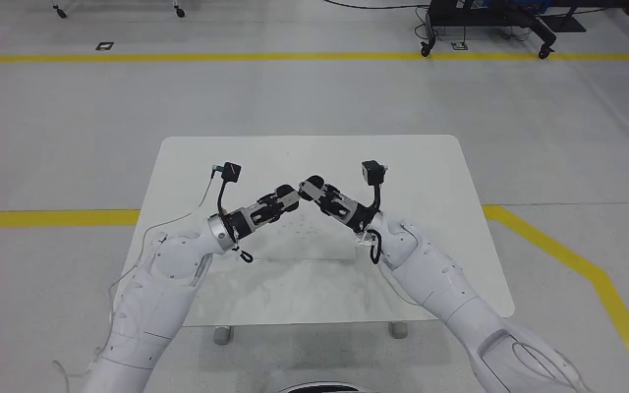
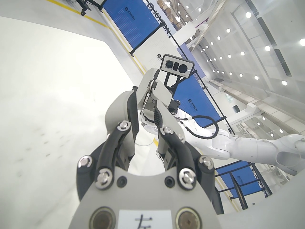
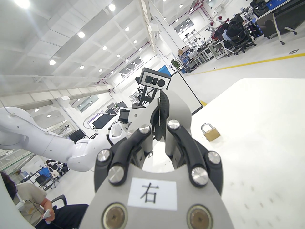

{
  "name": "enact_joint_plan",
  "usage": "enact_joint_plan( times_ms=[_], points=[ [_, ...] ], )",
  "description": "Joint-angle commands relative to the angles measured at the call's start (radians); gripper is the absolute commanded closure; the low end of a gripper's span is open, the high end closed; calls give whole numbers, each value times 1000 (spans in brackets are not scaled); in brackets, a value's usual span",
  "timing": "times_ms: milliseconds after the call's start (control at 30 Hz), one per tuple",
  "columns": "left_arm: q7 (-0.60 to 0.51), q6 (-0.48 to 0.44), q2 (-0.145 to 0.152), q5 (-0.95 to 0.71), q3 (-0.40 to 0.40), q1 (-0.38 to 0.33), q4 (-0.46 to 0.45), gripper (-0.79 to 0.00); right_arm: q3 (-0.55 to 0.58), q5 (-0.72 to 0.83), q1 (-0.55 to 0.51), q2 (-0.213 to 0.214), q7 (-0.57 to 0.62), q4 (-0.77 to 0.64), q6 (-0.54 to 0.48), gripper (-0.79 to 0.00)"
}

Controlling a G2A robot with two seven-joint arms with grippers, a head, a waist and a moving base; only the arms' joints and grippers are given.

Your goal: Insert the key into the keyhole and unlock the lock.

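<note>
A brass padlock (image 3: 211,133) with a silver shackle lies flat on the white table (image 3: 262,110), off to one side of my right gripper (image 3: 164,111). That gripper's black-padded fingers are pressed together, and I cannot tell whether a key is between them. My left gripper (image 2: 146,111) is open, its fingers (image 2: 132,113) standing on either side of the right gripper's tip. Both grippers meet tip to tip above the middle of the table, the left gripper (image 1: 291,195) touching or nearly touching the right gripper (image 1: 308,187).
The table (image 1: 413,167) is bare around the arms apart from the padlock and faint scuff marks. Yellow floor lines run behind and beside it. Wheeled racks (image 1: 491,25) stand far behind the table.
</note>
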Motion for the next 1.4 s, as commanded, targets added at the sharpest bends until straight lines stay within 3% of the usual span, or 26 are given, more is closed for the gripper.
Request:
enact_joint_plan(
  times_ms=[0,100,633,667,733,833,1000,1067,1167,1367],
  points=[
    [2,3,0,1,1,-1,2,-52,1,3,0,-1,6,1,1,0],
    [5,8,1,2,2,-3,4,0,3,7,0,-3,15,2,2,0],
    [37,15,8,-23,-35,-1,-3,0,5,52,1,-5,118,-7,-1,0],
    [37,16,8,-25,-36,-1,-4,-34,5,56,2,-5,126,-6,-1,0],
    [37,16,9,-27,-38,0,-7,-194,6,64,3,-5,137,-5,-1,0],
    [30,8,10,-25,-35,1,-10,-360,11,85,4,-5,141,-4,-1,0],
    [21,1,10,-29,-27,-1,-1,-579,22,106,1,-3,147,-4,-1,0],
    [15,-5,10,-33,-24,-2,1,-557,25,110,1,-3,151,-5,-1,0],
    [10,-13,11,-34,-21,-3,3,-351,26,116,0,-4,158,-4,-1,0],
    [6,-14,11,-33,-11,-8,6,-123,27,123,3,-5,171,1,-1,0]
  ],
)
